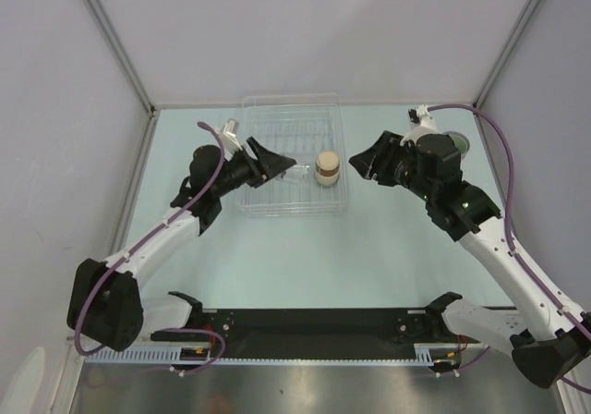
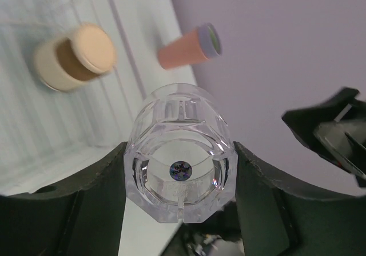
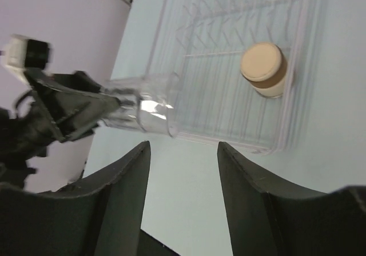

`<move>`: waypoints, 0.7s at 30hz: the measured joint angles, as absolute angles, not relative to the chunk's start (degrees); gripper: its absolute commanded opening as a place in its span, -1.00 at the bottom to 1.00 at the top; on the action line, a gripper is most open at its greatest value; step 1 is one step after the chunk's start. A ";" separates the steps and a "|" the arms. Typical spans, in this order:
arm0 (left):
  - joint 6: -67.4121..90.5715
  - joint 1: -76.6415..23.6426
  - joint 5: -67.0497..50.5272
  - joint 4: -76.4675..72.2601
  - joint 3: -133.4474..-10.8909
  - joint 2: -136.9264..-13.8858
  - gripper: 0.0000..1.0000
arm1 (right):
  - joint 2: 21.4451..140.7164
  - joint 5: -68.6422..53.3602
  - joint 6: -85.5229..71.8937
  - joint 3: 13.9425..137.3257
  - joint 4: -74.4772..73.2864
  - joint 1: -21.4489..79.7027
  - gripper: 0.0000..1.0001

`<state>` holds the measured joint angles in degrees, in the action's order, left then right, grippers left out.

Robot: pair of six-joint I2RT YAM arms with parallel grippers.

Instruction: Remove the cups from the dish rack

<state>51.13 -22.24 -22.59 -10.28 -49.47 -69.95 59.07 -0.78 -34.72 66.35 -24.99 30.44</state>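
Left gripper (image 1: 277,167): closed round a clear faceted plastic tumbler (image 2: 180,164), one black finger pressed on each side of it.
Clear tumbler: held on its side, pointing away from the gripper towards the right side of the rack. A small round sticker shows through its base in the left wrist view. It is held up above the middle of the rack, clear of the slats.
Dish rack (image 1: 295,123): a rectangular transparent plastic basket with thin ribbed slats, sitting on the pale blue-green table (image 1: 388,238) between the two arms, towards the far side.
Cork-topped cup (image 1: 326,168): a short round cup with a tan cork-like top and a brown band below it. It is inside the rack, close to the right wall and well apart from the held tumbler.
Right gripper (image 3: 183,153): fingers part open with nothing between them. It hangs just outside the right wall of the rack, facing across it towards the left gripper.
Pink cup (image 2: 189,49): a salmon-pink plastic tumbler with a lavender rim at its mouth and green showing inside. It is out on the table beyond the right side of the rack. From above only its dark greenish mouth (image 1: 455,142) shows behind the right arm.
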 measured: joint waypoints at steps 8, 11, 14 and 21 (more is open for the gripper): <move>72.12 -22.11 -37.98 -42.39 -38.33 -74.70 -0.99 | 59.48 -10.68 -38.35 62.96 -14.79 30.55 0.16; 75.40 -22.11 -40.01 -49.71 -38.33 -74.72 -0.99 | 59.48 -12.69 -39.57 62.26 -12.53 30.52 0.16; 78.15 -22.11 -41.54 -55.11 -38.33 -74.98 -0.99 | 59.42 -14.83 -41.21 60.97 -9.52 30.52 0.17; 81.65 -22.11 -43.24 -60.60 -38.33 -76.73 -0.99 | 59.42 -18.39 -45.04 57.32 -4.10 30.72 0.16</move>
